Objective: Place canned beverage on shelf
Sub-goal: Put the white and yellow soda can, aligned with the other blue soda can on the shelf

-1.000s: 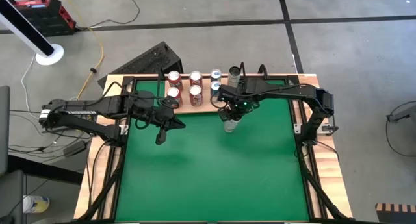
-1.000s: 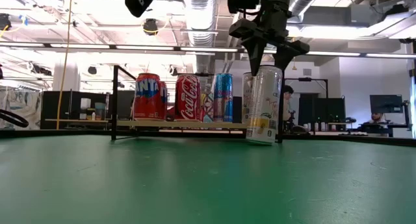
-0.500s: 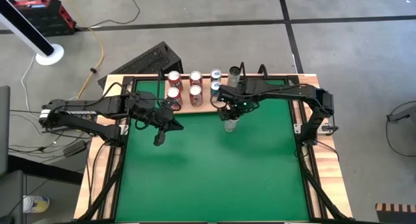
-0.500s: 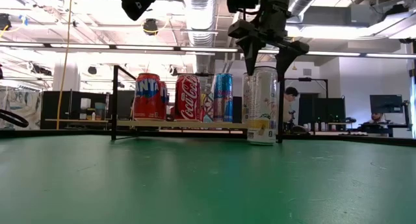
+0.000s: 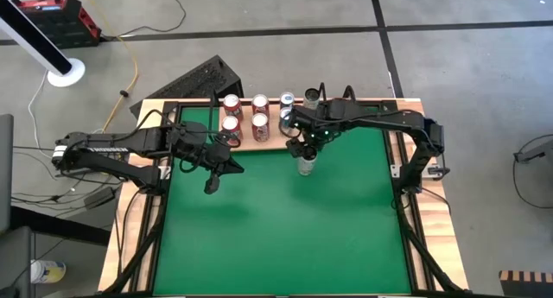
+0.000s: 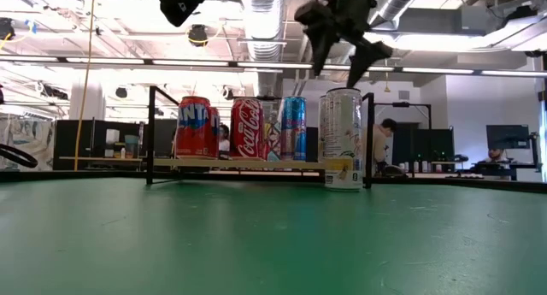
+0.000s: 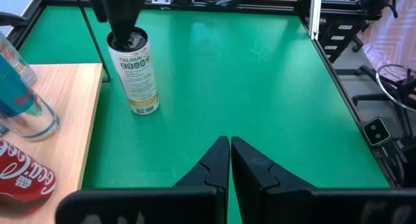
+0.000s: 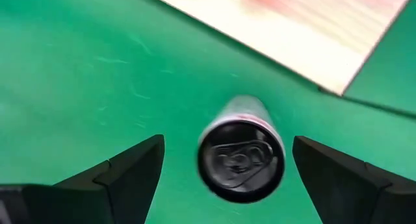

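While the right gripper (image 6: 342, 49) hangs spread wide directly above it, Celsius can (image 6: 343, 139) standing free and upright below the parted jaws on the green table (image 5: 276, 229), just beside the shelf (image 5: 273, 141), left gripper (image 7: 229, 160) pressed together, well apart.

Cans (image 5: 244, 114) crowding the shelf's (image 5: 259, 141) left part, tall white can (image 5: 306, 166) standing on the table (image 5: 276, 229) just beside the shelf, near green expanse lying open
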Tool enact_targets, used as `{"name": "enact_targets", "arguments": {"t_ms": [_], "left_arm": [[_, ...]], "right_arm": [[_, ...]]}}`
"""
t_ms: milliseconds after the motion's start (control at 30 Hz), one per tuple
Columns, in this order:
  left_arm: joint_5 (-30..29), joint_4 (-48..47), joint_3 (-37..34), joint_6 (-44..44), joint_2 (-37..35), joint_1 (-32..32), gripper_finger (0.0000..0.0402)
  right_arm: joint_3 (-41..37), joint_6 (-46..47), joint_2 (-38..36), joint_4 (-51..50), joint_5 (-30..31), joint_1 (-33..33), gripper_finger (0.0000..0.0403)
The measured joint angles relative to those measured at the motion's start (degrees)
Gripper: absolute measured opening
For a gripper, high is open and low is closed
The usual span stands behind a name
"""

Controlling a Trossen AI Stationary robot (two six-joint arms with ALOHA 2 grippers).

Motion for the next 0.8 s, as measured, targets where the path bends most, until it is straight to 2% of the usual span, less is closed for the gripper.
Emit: {"name": "enact_targets", "arguments": {"t_ms": [100, 233, 467, 600, 700, 800], "left_arm": [[-0.11, 0.01, 0.0, -0.07, 0.0, 0.0, 0.0], [-0.17, 0.03, 0.0, -1.06, 0.0, 0.0, 0.0], [-0.75, 0.14, 0.0, -2.94, 0.0, 0.0, 0.0], [-1.92, 0.13, 0.0, -5.12, 0.0, 0.0, 0.0], [-2.23, 0.14, 0.0, -6.63, 0.0, 0.02, 0.0], [-2.27, 0.12, 0.0, -8.01, 0.0, 0.02, 0.0]], "right_arm": [[2.9, -4.64, -0.02, -0.51, -1.28, -0.13, 0.0363], [6.2, -18.72, -0.09, -1.33, -4.16, -0.44, 0.0363], [7.31, -62.21, -0.07, -2.66, -4.5, 1.81, 0.0363], [6.83, -83.12, 0.09, -5.01, -4.5, 3.69, 0.0363], [6.35, -91.3, 0.13, -7.35, -4.48, 5.22, 0.0363], [6.24, -93.8, 0.13, -9.23, -4.48, 6.11, 0.0363]]}}
